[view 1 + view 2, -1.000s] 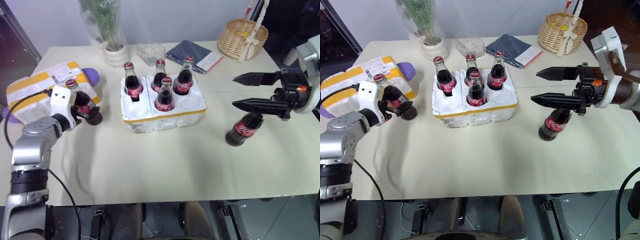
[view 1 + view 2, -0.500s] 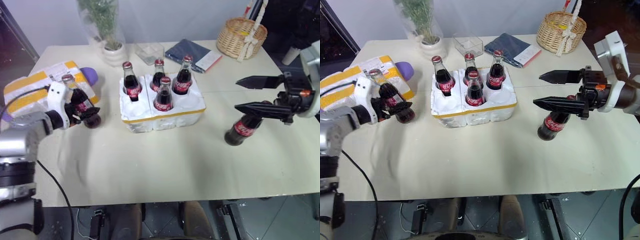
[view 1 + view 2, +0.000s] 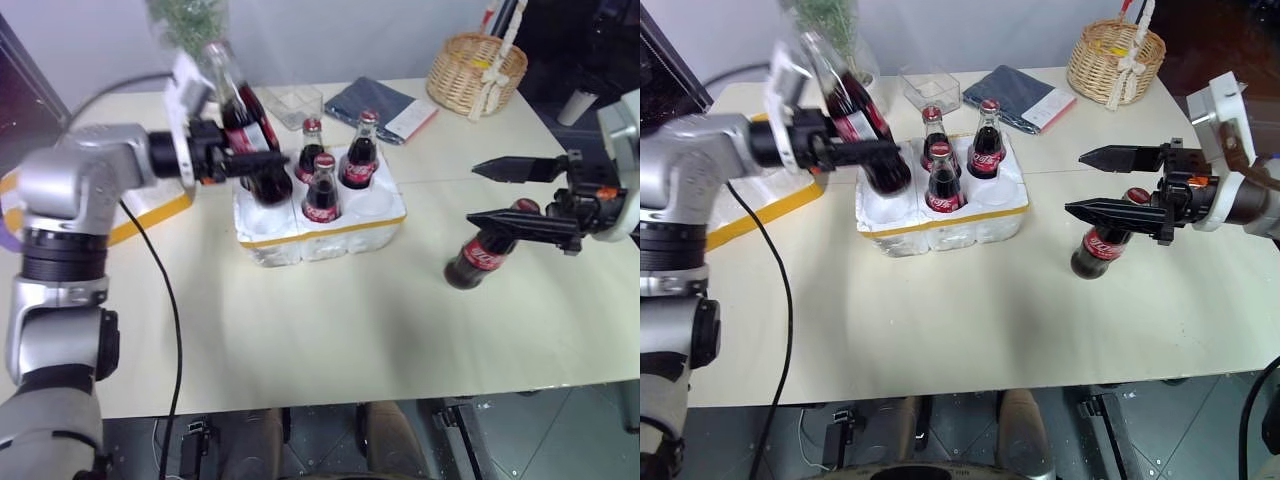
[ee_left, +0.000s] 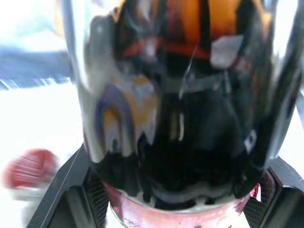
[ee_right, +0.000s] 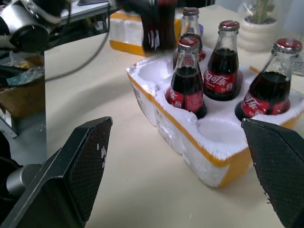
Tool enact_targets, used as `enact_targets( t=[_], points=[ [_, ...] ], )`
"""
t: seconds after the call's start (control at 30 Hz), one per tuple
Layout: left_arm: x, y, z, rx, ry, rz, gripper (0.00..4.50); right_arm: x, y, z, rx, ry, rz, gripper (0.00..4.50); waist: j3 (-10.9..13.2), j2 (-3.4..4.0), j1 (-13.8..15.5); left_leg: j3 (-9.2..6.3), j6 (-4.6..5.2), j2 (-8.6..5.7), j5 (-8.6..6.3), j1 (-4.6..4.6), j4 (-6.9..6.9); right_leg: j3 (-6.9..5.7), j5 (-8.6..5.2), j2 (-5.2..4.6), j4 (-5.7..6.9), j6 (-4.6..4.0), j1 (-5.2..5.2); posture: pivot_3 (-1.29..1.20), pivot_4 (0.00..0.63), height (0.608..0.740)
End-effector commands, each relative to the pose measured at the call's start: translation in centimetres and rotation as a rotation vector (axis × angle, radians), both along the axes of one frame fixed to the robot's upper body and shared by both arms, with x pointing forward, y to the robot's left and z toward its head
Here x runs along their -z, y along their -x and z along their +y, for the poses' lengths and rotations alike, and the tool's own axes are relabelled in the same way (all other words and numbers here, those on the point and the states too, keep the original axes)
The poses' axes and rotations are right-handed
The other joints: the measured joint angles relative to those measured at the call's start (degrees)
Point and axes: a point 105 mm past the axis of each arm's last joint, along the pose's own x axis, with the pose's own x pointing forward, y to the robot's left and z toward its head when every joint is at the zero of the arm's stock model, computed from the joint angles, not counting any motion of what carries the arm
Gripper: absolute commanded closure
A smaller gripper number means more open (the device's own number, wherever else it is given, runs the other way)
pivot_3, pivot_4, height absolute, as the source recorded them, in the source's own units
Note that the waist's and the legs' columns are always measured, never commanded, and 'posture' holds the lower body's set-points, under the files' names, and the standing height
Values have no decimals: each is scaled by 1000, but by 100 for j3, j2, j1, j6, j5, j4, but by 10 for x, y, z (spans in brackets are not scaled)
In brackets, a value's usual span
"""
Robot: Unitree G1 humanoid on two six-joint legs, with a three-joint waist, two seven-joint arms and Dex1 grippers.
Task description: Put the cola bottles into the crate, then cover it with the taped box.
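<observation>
My left gripper [image 3: 268, 165] is shut on a cola bottle [image 3: 243, 118], holding it tilted in the air over the left end of the crate [image 3: 330, 228]; up close the bottle's dark glass [image 4: 180, 118] sits between the fingers [image 4: 71, 190]. The crate, white styrofoam with a yellow band, holds several cola bottles upright [image 5: 188, 76]. Another cola bottle [image 3: 483, 252] stands on the table to the right. My right gripper [image 3: 471, 192] hovers open just above it, pointing left. Behind my left arm, the taped box [image 3: 770, 205] lies at the table's left edge, mostly hidden.
Along the far side of the table stand a wicker basket [image 3: 477, 72], a dark blue folded cloth on a book [image 3: 385, 105], a clear plastic container [image 3: 297, 100] and a potted plant [image 3: 830, 25]. A black cable [image 3: 165, 300] hangs from my left arm.
My left gripper closed on the bottle beside the taped box, then lifted it and carried it right, to above the crate's left end. The right gripper and its bottle stayed put.
</observation>
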Motion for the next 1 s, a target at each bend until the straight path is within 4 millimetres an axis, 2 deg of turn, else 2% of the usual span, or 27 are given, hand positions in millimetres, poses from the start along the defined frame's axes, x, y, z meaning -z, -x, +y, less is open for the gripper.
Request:
enact_targets(
  t=[0.03, 0.23, 0.43, 0.57, 0.67, 0.83, 0.93, 1.0],
  points=[
    [-17, -2, 5, -1, -42, -123, 1649, -11, 8, -1, 10, -1, -58, 0, 0, -1, -28, 0, 0, 0, 0, -2, 0, 0, 0, 0, -1, 0, -1, 0, 150, 737],
    [-7, -1, 11, 14, -106, -137, 1649, -7, 9, -3, 40, -17, -57, 0, -1, 0, -23, 0, 1, 0, 0, -2, 6, 1, 0, 0, 0, 0, 0, 0, 150, 737],
    [-13, 8, 13, 56, -98, -133, 1649, -6, 6, -4, 56, -27, -61, 0, 0, 0, -21, 0, 1, 0, 0, -2, 6, 1, 0, 0, 1, 1, 0, 0, 150, 737],
    [-7, 13, 14, 73, -137, -135, 1649, -7, 4, -3, 58, -31, -65, 0, 0, 0, -19, -1, 1, 0, 0, -3, 4, 1, 0, 0, 0, 1, 0, 0, 150, 737],
    [5, 10, 9, 67, -147, -125, 1649, -7, 4, -4, 57, -31, -68, 0, 0, 0, -6, -1, 1, 0, 0, -4, 8, 1, 0, 0, 0, 1, 1, 0, 150, 737],
    [42, 4, -7, 46, -201, -129, 1649, -4, 3, -6, 54, -24, -66, 0, -1, 1, 15, 0, 1, 0, 0, -3, 9, 1, 0, 0, 1, 1, 2, 0, 150, 737],
    [65, -9, -8, -38, -249, -176, 1649, -2, 2, -7, 59, -26, -69, 0, -3, -2, 35, 0, 1, 0, 0, -4, 9, 2, 0, 0, -2, 1, 4, 0, 150, 737],
    [71, -15, -7, -73, -247, -189, 1649, -2, 1, -8, 62, -28, -71, 0, -8, 5, 121, 0, 1, 0, 0, 2, 11, 2, 1, -1, -2, 1, 12, 0, 150, 737]
  ],
)
